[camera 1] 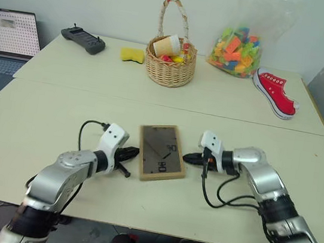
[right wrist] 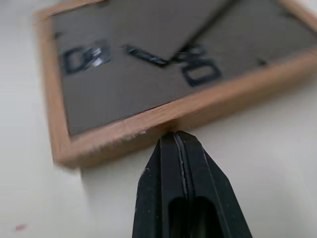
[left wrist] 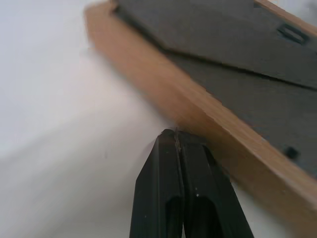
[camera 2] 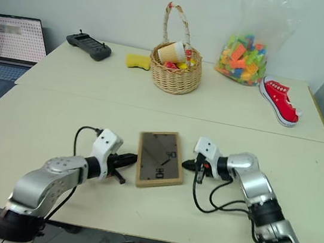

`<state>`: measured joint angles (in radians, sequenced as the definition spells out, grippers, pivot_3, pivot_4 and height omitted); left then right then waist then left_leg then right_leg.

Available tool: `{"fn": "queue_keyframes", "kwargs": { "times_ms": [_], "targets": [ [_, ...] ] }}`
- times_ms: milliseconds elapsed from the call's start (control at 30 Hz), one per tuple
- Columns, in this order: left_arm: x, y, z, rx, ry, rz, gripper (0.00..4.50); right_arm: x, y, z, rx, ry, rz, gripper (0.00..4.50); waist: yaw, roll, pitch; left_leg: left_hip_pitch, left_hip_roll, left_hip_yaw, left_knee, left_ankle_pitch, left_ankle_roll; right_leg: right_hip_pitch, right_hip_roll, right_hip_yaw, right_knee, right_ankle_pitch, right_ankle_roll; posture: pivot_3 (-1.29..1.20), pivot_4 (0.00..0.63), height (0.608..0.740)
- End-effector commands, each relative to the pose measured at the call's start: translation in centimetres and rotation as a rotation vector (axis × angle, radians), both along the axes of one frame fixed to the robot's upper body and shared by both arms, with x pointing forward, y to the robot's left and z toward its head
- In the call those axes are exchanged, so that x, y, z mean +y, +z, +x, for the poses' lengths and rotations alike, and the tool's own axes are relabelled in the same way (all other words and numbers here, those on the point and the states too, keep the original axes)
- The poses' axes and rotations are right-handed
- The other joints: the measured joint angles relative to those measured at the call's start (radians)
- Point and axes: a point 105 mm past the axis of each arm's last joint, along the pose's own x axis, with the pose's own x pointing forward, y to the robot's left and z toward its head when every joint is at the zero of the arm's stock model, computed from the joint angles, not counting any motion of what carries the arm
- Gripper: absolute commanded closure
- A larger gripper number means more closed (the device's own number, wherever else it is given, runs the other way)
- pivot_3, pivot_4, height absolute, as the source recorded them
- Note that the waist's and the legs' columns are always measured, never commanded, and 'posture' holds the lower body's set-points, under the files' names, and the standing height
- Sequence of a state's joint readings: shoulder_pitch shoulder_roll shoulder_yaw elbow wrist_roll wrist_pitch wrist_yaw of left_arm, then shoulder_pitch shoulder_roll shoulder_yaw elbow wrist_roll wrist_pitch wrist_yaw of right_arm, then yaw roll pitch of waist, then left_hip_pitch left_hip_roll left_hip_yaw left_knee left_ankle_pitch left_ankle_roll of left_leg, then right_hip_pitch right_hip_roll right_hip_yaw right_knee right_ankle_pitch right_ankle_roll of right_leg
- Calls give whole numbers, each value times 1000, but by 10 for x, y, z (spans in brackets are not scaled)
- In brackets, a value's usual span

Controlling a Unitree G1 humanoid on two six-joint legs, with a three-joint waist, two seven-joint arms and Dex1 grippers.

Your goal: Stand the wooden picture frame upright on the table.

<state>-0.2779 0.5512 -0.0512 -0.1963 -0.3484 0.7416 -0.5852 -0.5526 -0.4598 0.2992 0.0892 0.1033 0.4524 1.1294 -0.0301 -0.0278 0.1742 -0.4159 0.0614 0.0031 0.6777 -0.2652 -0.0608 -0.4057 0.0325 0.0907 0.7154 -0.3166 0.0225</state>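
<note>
Looking through the head camera, I count one wooden picture frame (camera 1: 162, 153) lying back-up on the near table (camera 1: 41, 122), flanked by my two grippers: left gripper (camera 1: 135, 151) at its left edge, right gripper (camera 1: 186, 157) at its right edge, both with fingers pressed together and empty. Across the far side I see one wicker basket (camera 1: 169, 68), one red shoe (camera 1: 275, 92), one bag of blocks (camera 1: 240, 50), one laptop (camera 1: 8, 36). My left wrist view has the shut tips meeting the frame's wooden side. My right wrist view shows the same at the opposite side.
</note>
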Motion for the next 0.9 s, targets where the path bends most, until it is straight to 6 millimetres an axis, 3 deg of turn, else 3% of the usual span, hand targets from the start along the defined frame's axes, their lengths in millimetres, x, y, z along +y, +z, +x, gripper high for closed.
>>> {"fn": "queue_keyframes", "kwargs": {
  "times_ms": [33,200,400,600,767,900],
  "targets": [
    [-23,8,-3,-34,-139,-15,4489,2,23,-6,-56,-7,45,4500,-3,0,0,0,0,0,0,0,0,0,0,0,0,0,0,0,150,740],
    [-4,6,-12,24,-170,11,4489,-36,25,20,-128,-196,-11,4500,-6,0,0,1,1,-1,0,0,0,0,2,0,0,0,0,0,150,740],
    [30,21,-28,77,-250,60,4489,-54,28,36,-165,-278,-24,4500,-10,0,0,1,1,0,-1,0,0,0,2,1,0,0,0,0,150,740],
    [48,56,-40,331,-230,-341,3352,-59,22,43,-148,-287,-10,4500,-10,0,0,0,1,1,0,0,0,-1,2,-2,0,0,0,0,150,740],
    [49,59,-41,534,-197,-506,2257,-58,14,43,-147,-278,-15,4500,-11,0,0,0,1,0,-1,0,0,-1,2,-3,0,-1,0,0,150,740],
    [40,52,-37,659,-195,-612,1492,-45,10,37,-139,-257,3,4500,-11,0,0,0,1,-1,0,0,0,-1,2,-3,0,-1,0,0,150,740]
  ]
}}
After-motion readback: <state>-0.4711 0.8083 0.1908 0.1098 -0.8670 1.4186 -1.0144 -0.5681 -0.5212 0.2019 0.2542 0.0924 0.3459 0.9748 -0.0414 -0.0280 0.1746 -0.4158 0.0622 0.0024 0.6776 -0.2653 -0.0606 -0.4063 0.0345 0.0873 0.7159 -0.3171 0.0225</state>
